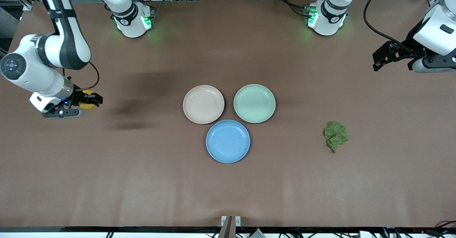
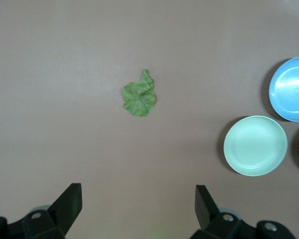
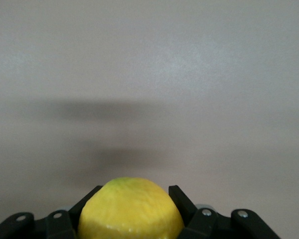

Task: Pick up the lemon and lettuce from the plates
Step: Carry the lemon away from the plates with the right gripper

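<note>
My right gripper (image 1: pixel 93 99) is shut on the yellow lemon (image 1: pixel 86 104) and holds it over bare table at the right arm's end; in the right wrist view the lemon (image 3: pixel 130 211) fills the gap between the fingers. The dark green lettuce (image 1: pixel 335 134) lies on the bare table toward the left arm's end, off the plates; it also shows in the left wrist view (image 2: pixel 139 96). My left gripper (image 1: pixel 378 60) is open and empty, raised over the table's left-arm end (image 2: pixel 138 206). The beige plate (image 1: pixel 203 104) and the mint green plate (image 1: pixel 254 103) stand side by side mid-table, both empty.
A blue plate (image 1: pixel 228 141) sits nearer the front camera, close to both other plates. The mint plate (image 2: pixel 255 145) and blue plate (image 2: pixel 291 88) also show in the left wrist view. The arm bases (image 1: pixel 132 20) stand along the table's back edge.
</note>
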Available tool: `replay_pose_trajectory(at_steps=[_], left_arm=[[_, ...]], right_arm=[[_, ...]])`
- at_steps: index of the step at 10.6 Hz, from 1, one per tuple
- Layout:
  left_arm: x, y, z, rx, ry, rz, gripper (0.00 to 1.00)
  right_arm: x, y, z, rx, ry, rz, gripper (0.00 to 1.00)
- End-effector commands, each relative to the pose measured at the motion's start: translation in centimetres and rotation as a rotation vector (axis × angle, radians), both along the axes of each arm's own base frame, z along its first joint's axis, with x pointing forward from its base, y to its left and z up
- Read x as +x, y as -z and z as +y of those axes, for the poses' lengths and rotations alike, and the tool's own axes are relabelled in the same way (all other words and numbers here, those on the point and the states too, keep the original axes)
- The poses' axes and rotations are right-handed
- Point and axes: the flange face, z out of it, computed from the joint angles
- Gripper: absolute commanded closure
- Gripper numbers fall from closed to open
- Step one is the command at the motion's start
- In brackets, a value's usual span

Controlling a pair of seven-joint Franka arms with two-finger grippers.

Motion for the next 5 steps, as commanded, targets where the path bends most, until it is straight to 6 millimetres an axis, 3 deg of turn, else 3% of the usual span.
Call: replay_pose_trajectory(at_steps=[1, 5], left_arm=[[-0.2, 0.3, -0.5, -0.067, 0.017, 0.029, 0.0], [0.0, 0.1, -0.7, -0.074, 0.019, 0.025, 0.0]], right_arm=[[-1.4, 2.3, -0.2, -0.008, -0.014, 0.002, 0.43], [-1.2, 6.8, -0.1, -0.02, -0.019, 0.012, 0.45]])
